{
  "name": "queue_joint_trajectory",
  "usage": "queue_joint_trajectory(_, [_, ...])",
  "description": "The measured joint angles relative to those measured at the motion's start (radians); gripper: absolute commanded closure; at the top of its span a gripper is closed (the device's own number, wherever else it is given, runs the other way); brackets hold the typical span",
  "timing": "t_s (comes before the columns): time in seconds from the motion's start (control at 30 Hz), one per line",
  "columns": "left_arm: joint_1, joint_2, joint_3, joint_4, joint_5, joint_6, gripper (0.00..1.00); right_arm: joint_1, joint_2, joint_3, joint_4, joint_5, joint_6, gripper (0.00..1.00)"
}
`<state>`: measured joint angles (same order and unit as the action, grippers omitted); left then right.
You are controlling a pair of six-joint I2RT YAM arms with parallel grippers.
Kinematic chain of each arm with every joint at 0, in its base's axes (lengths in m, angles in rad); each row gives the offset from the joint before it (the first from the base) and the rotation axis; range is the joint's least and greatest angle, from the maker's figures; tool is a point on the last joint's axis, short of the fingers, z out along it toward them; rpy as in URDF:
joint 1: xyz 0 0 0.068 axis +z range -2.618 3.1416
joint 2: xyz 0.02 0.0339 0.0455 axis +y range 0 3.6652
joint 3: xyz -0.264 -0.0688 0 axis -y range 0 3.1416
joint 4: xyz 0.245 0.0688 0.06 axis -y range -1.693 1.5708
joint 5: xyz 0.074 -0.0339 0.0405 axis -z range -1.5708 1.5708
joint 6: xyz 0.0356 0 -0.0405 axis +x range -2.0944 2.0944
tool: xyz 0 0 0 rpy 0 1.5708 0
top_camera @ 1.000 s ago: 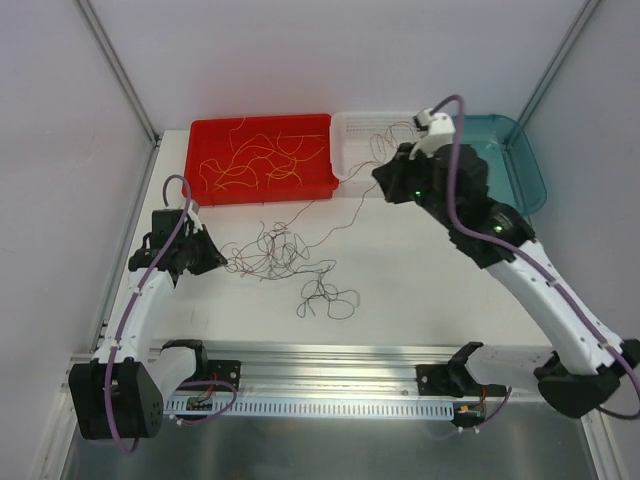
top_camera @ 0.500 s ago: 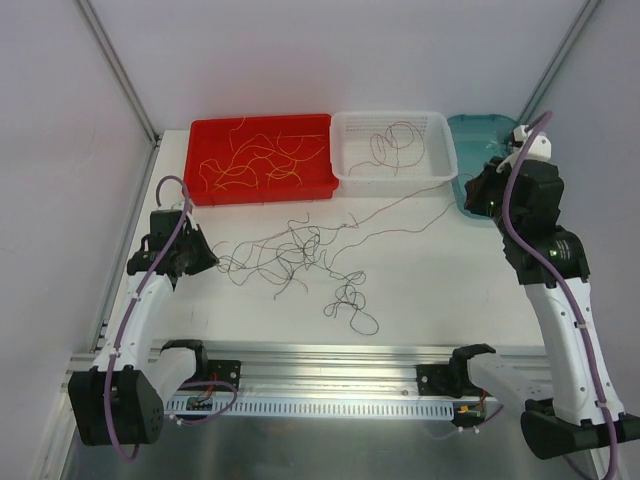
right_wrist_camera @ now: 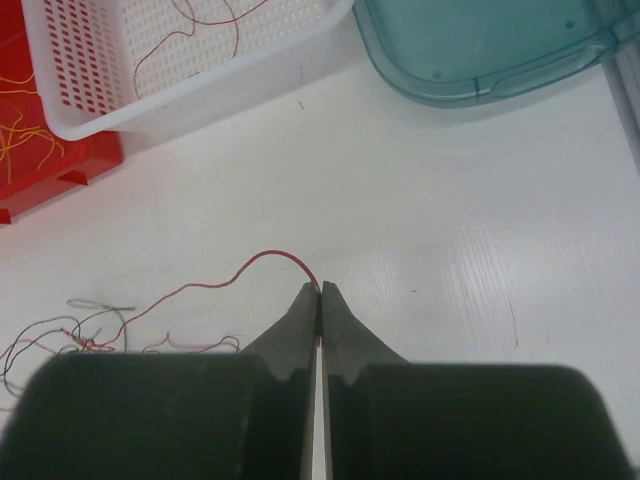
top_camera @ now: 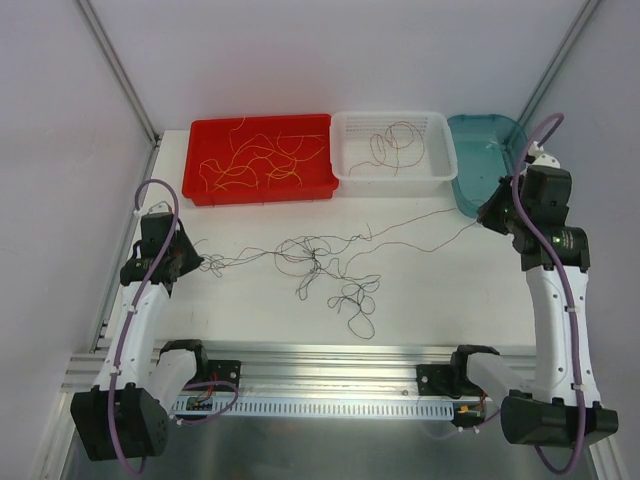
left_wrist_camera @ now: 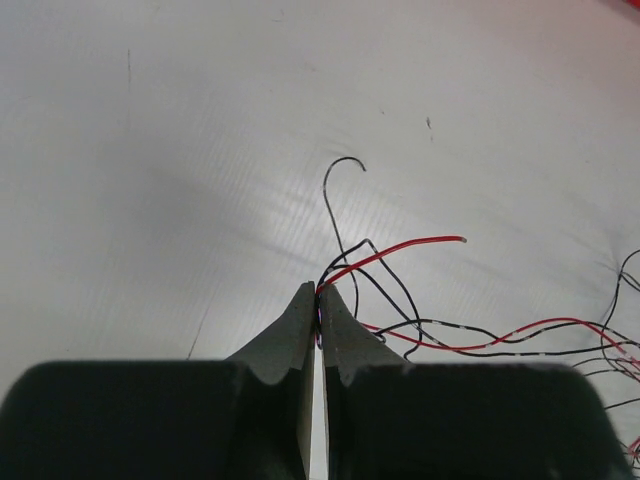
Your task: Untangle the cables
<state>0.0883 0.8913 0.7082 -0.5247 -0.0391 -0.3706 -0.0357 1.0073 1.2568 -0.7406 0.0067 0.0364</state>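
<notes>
The cables (top_camera: 312, 252) are thin red and black wires, drawn out in a long line across the middle of the table with a loose knot at the centre and loops (top_camera: 356, 300) hanging toward the near side. At the left end, my left gripper (top_camera: 198, 262) is shut on red and black strands (left_wrist_camera: 400, 250), its tips (left_wrist_camera: 318, 291) pressed together well above the table. At the right end, my right gripper (top_camera: 484, 220) is shut on a single red cable (right_wrist_camera: 270, 256), which arcs out of its tips (right_wrist_camera: 320, 288).
At the far edge stand a red tray (top_camera: 200, 192) with yellow strands, a white slotted basket (top_camera: 442, 168) holding a few wires, and a teal tray (top_camera: 470, 195). In the right wrist view the basket (right_wrist_camera: 200, 95) and teal tray (right_wrist_camera: 480, 70) lie just ahead.
My right arm swung from over the basket to the right, pulling its strand with it. The left arm drew back to the left. The clump has stretched into a long line.
</notes>
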Motion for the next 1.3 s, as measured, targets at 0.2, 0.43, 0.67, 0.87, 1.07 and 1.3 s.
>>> queue_joint_trajectory(0.2, [0.005, 0.004, 0.000, -0.007, -0.014, -0.007, 1.00, -0.004, 0.065, 0.250, -0.034, -0.185, 0.004, 0.99])
queue_joint_trajectory(0.43, [0.005, 0.011, 0.000, -0.010, -0.003, -0.007, 1.00, 0.021, 0.066, 0.431, 0.238, -0.532, 0.143, 0.99])
queue_joint_trajectory(0.67, [0.005, 0.032, 0.000, 0.001, 0.109, -0.002, 1.00, 0.298, 0.056, 0.341, 0.365, -0.505, 0.051, 0.99])
queue_joint_trajectory(0.87, [0.005, 0.038, 0.000, 0.018, 0.166, 0.004, 1.00, 0.347, 0.083, 0.086, 0.183, -0.081, -0.049, 0.99])
queue_joint_trajectory(1.07, [0.005, 0.036, -0.001, 0.031, 0.207, 0.006, 0.89, 0.347, 0.153, -0.119, -0.008, 0.293, -0.073, 0.99])
queue_joint_trajectory(1.3, [-0.085, 0.035, -0.002, 0.084, 0.361, 0.021, 0.18, 0.353, 0.055, -0.134, -0.028, 0.276, -0.079, 0.99])
